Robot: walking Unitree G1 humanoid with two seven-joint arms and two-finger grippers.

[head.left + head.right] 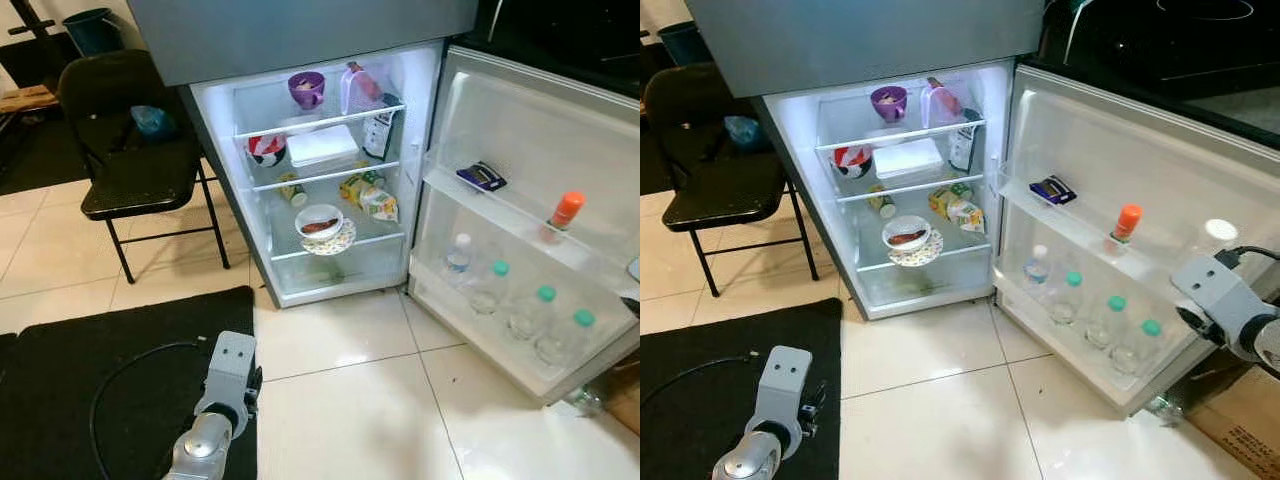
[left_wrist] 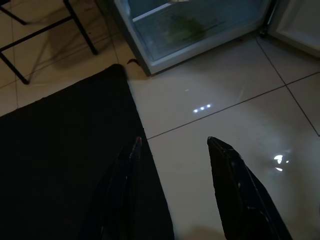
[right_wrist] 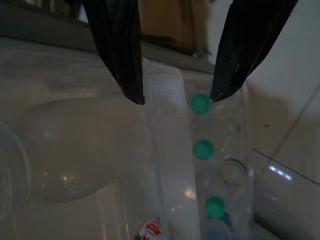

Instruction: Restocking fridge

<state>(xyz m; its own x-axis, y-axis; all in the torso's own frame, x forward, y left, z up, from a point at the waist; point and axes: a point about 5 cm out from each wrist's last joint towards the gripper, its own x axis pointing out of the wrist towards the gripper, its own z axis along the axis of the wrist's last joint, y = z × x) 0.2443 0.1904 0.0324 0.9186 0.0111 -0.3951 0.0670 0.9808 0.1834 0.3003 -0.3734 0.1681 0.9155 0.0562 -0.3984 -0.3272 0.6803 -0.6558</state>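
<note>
- The fridge stood open, its door swung out to the robot's right.
- On the top shelf sat a purple bowl beside a pink-capped container; a carton stood below the container.
- On the middle shelf, a red and white bowl sat beside a white box.
- Lower down, a bowl of food rested on a plate, with packets behind it.
- The door's upper rack held a dark packet and an orange-capped bottle.
- The lower rack held a row of clear bottles: one white-capped, three green-capped.
- The left tool hung low over the edge of a black mat and the tile floor, its fingers spread apart and empty.
- The right tool was above the door's lower rack, fingers apart, with a green cap just beside one tip; it held nothing.
- A black chair stood left of the fridge with a blue bag on its seat.
</note>
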